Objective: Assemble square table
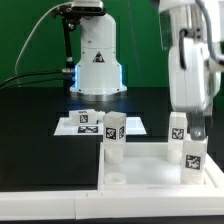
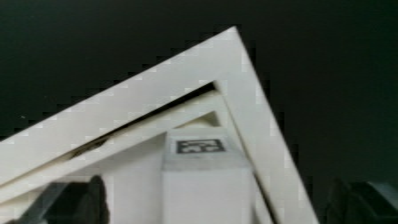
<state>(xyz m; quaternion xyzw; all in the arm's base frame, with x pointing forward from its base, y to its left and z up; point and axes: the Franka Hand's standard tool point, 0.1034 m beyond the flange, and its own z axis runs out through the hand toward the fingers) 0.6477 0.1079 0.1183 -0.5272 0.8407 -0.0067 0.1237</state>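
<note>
Dark tabletop (image 1: 30, 140) under green backdrop: slab (image 1: 150, 175) low in frame with legs (image 1: 113, 135) upright in sockets, end effector (image 1: 192, 128) at right, fingers apart around right leg (image 1: 193, 152).

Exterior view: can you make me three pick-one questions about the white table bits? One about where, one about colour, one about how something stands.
1. Where is the thin flat white marker board?
A. on the black table, behind the slab
B. on top of the slab
C. leaning on the wall

2. What colour is the square plastic slab with the raised rim?
A. red
B. white
C. blue

3. How is the short white tagged leg at the exterior view's left?
A. lying flat
B. hanging in the air
C. standing upright

Answers:
1 A: the board lies flat on the dark surface beyond the slab.
2 B: the slab is plain white.
3 A: the leg lies flat, with its tag facing the camera.
</note>
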